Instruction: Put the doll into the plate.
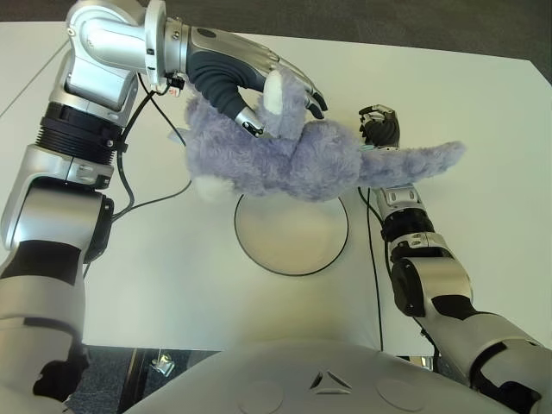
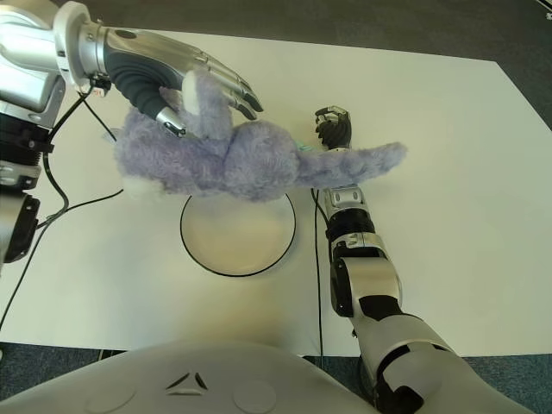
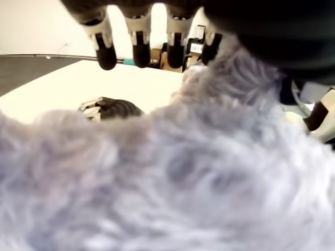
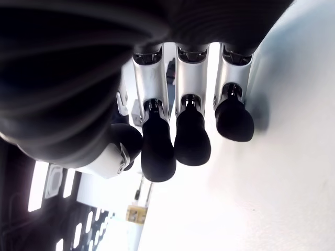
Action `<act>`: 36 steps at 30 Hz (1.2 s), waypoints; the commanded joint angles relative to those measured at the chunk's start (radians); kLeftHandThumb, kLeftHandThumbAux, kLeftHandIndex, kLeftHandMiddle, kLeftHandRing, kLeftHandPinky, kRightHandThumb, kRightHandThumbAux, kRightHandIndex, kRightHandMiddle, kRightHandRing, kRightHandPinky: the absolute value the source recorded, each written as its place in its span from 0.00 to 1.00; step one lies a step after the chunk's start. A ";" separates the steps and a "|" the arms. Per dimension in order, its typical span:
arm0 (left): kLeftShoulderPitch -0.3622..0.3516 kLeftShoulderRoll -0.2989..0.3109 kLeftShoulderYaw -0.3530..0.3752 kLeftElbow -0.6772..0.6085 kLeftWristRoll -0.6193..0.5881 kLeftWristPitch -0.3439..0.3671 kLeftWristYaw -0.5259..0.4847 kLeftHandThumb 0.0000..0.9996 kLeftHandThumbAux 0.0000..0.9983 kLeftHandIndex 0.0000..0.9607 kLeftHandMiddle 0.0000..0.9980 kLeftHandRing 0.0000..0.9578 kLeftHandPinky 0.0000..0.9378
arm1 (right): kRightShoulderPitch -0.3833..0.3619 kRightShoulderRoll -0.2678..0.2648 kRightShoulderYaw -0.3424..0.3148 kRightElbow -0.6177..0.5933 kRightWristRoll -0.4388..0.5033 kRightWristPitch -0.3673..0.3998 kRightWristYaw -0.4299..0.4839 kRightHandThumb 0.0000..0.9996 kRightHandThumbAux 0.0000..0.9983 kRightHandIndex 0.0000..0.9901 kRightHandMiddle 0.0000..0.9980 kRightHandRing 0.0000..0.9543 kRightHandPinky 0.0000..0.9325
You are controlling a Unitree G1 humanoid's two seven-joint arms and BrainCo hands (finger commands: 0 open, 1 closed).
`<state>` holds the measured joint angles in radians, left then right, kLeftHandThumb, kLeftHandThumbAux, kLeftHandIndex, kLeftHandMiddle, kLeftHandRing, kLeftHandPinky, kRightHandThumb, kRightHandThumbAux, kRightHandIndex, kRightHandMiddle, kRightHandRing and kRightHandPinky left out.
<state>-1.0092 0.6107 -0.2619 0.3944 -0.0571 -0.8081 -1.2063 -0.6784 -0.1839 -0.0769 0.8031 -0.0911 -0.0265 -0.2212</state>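
Robot torso [image 1: 319, 379] at near edge, w/ the plate [image 1: 291, 235] just beyond it on the white table [image 1: 483, 112]. Plate empty. Doll [image 1: 293, 159], purple plush, is held above plate's far rim, body overhanging the rim, tail stretched out to the plate's right. Left hand [image 1: 259, 86] grips doll from above, fingers wrapped over the pale ear. Right hand [image 1: 379, 127], right of plate & behind the tail, fingers curled, holding nothing.

Judgement: carry nearly done. Shift doll toward plate centre, lower till the body settles, then release; watch the tail, likely to trail off the rim.
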 commanded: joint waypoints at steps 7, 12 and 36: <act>-0.023 -0.074 -0.028 0.101 0.004 -0.038 0.023 0.52 0.15 0.00 0.00 0.00 0.00 | -0.017 0.000 0.009 0.090 0.000 0.030 0.022 0.71 0.72 0.44 0.73 0.77 0.78; -0.008 -0.086 -0.008 0.091 -0.069 -0.011 0.015 0.51 0.14 0.00 0.00 0.00 0.00 | -0.022 -0.008 0.029 0.120 -0.019 0.003 0.032 0.71 0.72 0.44 0.74 0.79 0.81; -0.043 -0.029 0.011 0.067 -0.049 0.025 -0.002 0.57 0.20 0.00 0.00 0.00 0.00 | -0.030 -0.013 0.057 0.156 -0.029 -0.043 0.060 0.71 0.72 0.45 0.79 0.83 0.84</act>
<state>-1.0417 0.5619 -0.2467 0.4741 -0.1287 -0.7995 -1.1946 -0.7333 -0.2116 -0.0230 0.9241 -0.1203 -0.0943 -0.1779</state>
